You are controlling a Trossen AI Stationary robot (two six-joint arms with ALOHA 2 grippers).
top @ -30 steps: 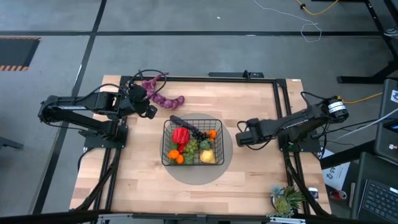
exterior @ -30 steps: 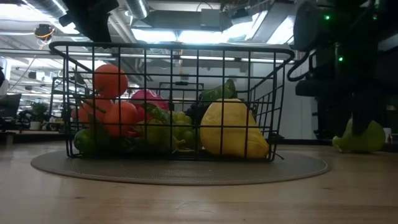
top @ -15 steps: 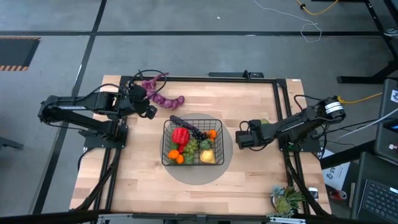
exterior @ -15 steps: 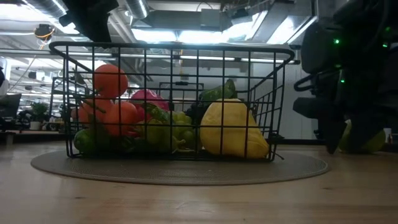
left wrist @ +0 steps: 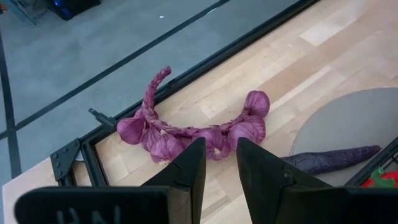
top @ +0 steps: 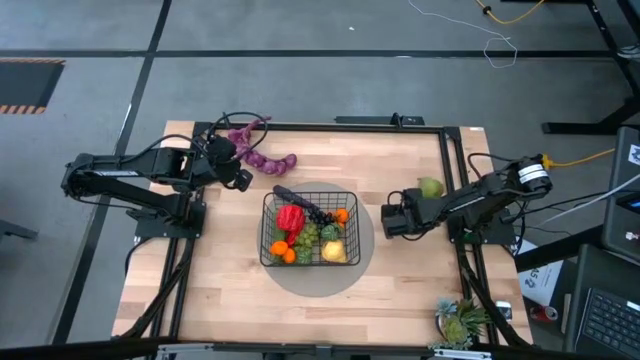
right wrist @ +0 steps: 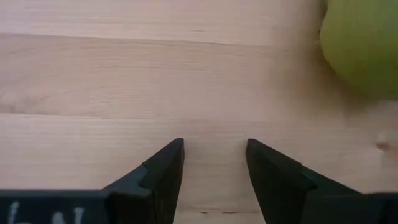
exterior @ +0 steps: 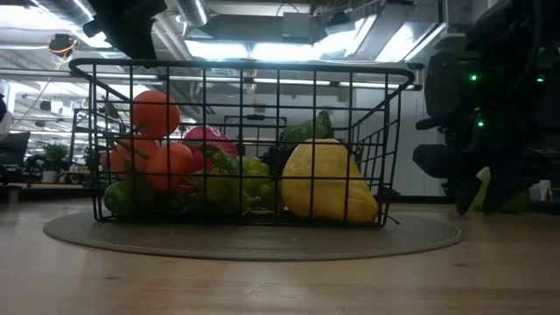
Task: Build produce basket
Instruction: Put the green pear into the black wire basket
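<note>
The black wire basket (top: 266,232) (exterior: 245,68) stands on a round grey mat in the table's middle. It holds a red pepper (top: 290,217), oranges (exterior: 156,114), a yellow lemon (exterior: 325,182), grapes and green pieces. A purple string of bulbs (top: 262,158) (left wrist: 186,132) lies on the wood near the far left corner. My left gripper (top: 243,180) (left wrist: 221,155) hovers beside it, slightly open and empty. A green pear (top: 430,187) (right wrist: 364,43) rests on the table right of the basket. My right gripper (top: 386,218) (right wrist: 212,158) is open over bare wood, close to the pear.
A dark purple long piece (left wrist: 329,158) lies on the grey mat (top: 366,250) by the basket's far left corner. A spiky potted plant (top: 458,320) stands at the near right corner. Bare wood lies left of and in front of the basket.
My right gripper has come down toward the table right of the basket. In the high view the arm has shifted off the green pear, which now shows on the wood beside it. The basket, its contents and the left arm have kept still.
</note>
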